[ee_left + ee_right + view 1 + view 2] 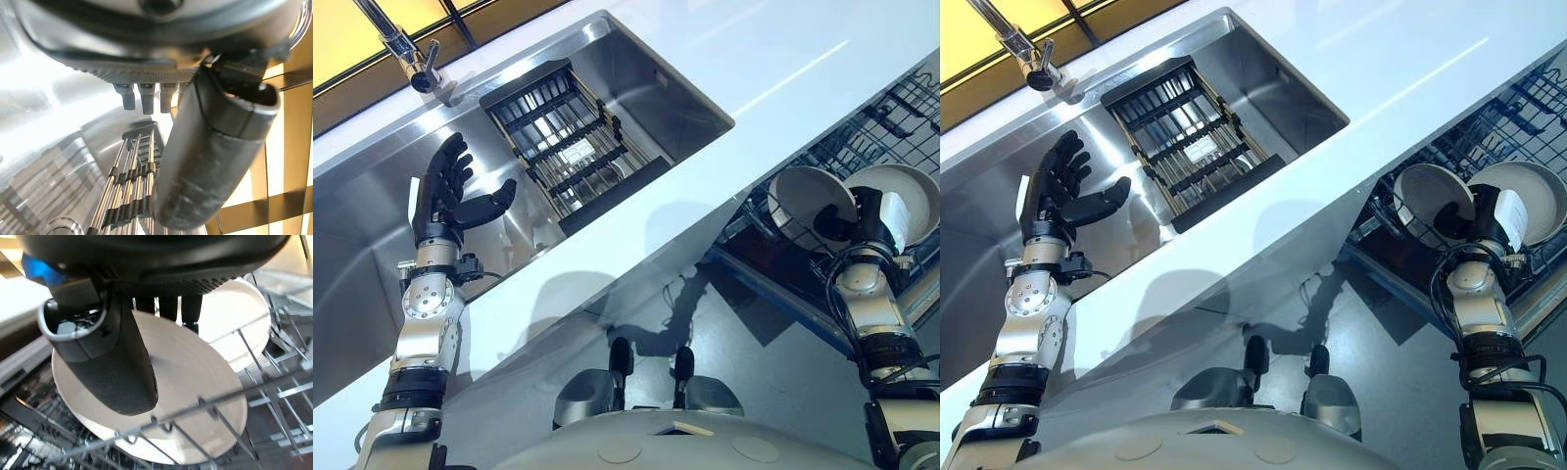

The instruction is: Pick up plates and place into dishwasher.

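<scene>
The right hand (862,220) is down at the dishwasher rack (901,127) at about 3 o'clock in the eye views, with two white plates there: one (808,201) in front of the hand and a second (915,196) behind it. The right wrist view shows the near plate (195,382) standing on edge among the wire tines (254,387), the thumb (112,357) laid across its face and the fingers (190,311) reaching past its top rim, so the hand reads as pinching the plate by its edge, probably to steady it while it settles upright between the tines. The far plate (234,318) stands just behind it, already slotted. Whether the near plate's weight rests fully in the rack I cannot tell. The left hand (445,196) is raised at about 9 o'clock over the steel sink (372,294), fingers spread and relaxed, thumb out, holding nothing; it looks parked clear of the work. In the sink at 11 o'clock sits a dark drying rack (573,142), no plates visible on its bars, with the tap (406,49) above it. My guess is that the step in hand is releasing the near plate, which asks for a slow opening so it does not tip against its neighbour.
</scene>
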Tool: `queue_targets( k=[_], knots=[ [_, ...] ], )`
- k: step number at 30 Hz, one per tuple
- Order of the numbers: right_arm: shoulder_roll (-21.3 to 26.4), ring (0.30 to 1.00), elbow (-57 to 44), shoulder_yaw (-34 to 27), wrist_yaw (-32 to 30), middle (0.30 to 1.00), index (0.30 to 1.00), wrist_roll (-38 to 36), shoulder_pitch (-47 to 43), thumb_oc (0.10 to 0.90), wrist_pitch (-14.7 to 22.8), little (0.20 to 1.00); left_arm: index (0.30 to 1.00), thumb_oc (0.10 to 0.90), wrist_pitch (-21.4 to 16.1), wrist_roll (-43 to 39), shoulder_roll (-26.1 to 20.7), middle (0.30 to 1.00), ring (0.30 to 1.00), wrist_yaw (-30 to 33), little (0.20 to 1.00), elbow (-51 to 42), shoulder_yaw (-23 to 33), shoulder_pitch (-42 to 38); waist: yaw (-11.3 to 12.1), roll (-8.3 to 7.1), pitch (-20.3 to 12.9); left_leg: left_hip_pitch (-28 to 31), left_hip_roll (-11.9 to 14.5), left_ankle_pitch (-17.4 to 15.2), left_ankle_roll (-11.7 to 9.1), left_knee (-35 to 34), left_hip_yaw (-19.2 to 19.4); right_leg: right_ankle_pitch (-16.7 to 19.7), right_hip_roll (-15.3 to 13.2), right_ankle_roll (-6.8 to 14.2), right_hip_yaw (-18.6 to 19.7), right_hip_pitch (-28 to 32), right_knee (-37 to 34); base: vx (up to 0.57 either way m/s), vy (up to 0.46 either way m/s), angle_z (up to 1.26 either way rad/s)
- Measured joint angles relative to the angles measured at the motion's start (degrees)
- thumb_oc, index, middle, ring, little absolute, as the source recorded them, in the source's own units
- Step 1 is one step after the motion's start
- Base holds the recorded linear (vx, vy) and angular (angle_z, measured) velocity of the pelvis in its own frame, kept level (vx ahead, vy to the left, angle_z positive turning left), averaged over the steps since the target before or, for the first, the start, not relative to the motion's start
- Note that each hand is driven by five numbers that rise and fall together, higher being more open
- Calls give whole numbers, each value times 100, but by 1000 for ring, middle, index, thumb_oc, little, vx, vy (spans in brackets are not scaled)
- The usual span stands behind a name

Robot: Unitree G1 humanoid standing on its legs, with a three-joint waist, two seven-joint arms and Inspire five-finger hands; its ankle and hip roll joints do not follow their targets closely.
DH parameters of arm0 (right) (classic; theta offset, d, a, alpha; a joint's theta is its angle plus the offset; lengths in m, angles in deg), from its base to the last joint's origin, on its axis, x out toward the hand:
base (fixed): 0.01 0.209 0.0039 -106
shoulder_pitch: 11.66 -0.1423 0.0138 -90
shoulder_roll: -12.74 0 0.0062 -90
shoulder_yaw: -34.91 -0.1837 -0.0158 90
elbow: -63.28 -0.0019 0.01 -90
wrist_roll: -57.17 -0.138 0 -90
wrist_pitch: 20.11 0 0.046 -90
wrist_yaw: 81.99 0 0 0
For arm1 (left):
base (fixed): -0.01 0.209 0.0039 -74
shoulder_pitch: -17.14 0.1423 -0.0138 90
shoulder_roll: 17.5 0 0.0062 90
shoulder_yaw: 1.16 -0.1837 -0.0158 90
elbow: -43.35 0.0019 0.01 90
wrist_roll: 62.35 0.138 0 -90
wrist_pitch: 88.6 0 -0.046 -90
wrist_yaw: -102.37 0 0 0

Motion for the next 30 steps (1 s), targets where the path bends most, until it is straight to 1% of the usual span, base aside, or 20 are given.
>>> queue_targets(
  k=[7, 11, 13, 17, 20, 23, 24, 25, 30],
  knots=[
    [-106, 900, -170, 36, -13, 900, 900, 6, 23, 800, -5, 900, 900, 800, 1, 3, 7, 900, 900, -3, 900, 0, -1, 1, -11, -5, 3, 9, -1, 7, 1, 0, 6, 0, 0, 0, 2, 9, 0, 0, 0, 0],
    [-177, 900, -445, 36, -14, 900, 900, 8, 102, 800, 5, 900, 900, 800, 2, 5, 20, 900, 900, -39, 900, -1, -1, 1, -12, -6, 4, 20, -2, 7, 2, 0, 9, 0, -1, 0, 6, 16, 0, 0, 0, 0],
    [-277, 900, -660, 26, -48, 900, 900, 26, 148, 800, 66, 900, 900, 800, 6, 7, 24, 900, 900, -42, 900, -1, 1, 4, -11, -7, 4, 29, -2, 8, 3, 0, 15, 1, -1, 0, 14, 20, 0, 0, 0, 0],
    [-478, 900, -1012, 21, -305, 900, 900, 132, 346, 800, 411, 900, 900, 800, 6, 8, 43, 900, 900, -95, 900, -2, 7, 15, -9, -8, 5, 51, -3, 7, 4, 0, 34, 2, -2, -1, 35, 30, 0, -8, 0, 0],
    [-581, 900, -1210, -14, -440, 900, 900, 230, 438, 800, 554, 900, 900, 800, 6, 8, 62, 900, 900, -140, 900, -2, 7, 18, -12, -9, 6, 71, -3, 7, 5, 0, 61, 3, -1, -1, 71, 36, 0, -9, -3, -5],
    [-595, 900, -1396, -91, -561, 900, 900, 219, 562, 800, 705, 900, 900, 800, 6, 7, 79, 900, 900, -173, 900, -2, 11, 38, -20, -22, 13, 126, -2, 5, 6, -1, 95, 3, 0, -1, 142, 78, -1, -23, -11, -6],
    [-595, 900, -1396, -91, -561, 900, 900, 219, 562, 800, 705, 900, 900, 800, 6, 7, 79, 900, 900, -173, 900, -2, 11, 38, -20, -22, 13, 126, -2, 5, 6, -1, 95, 3, 0, -1, 142, 78, -1, -31, -15, -3],
    [-605, 900, -1399, -246, -616, 900, 900, 168, 567, 800, 784, 900, 900, 800, 6, 7, 83, 900, 900, -198, 900, -2, 18, 39, -27, -26, 16, 133, -2, 3, 8, -2, 102, 3, 0, -1, 153, 82, -1, -32, -14, -3],
    [-613, 900, -1593, -667, -951, 900, 900, -14, 652, 800, 819, 900, 900, 800, 7, 4, 97, 900, 900, -216, 900, -3, 53, 101, -87, -40, 20, 197, 3, -12, 22, -2, 226, 10, 2, -6, 221, 114, -1, -40, -12, -7]
  ],
)
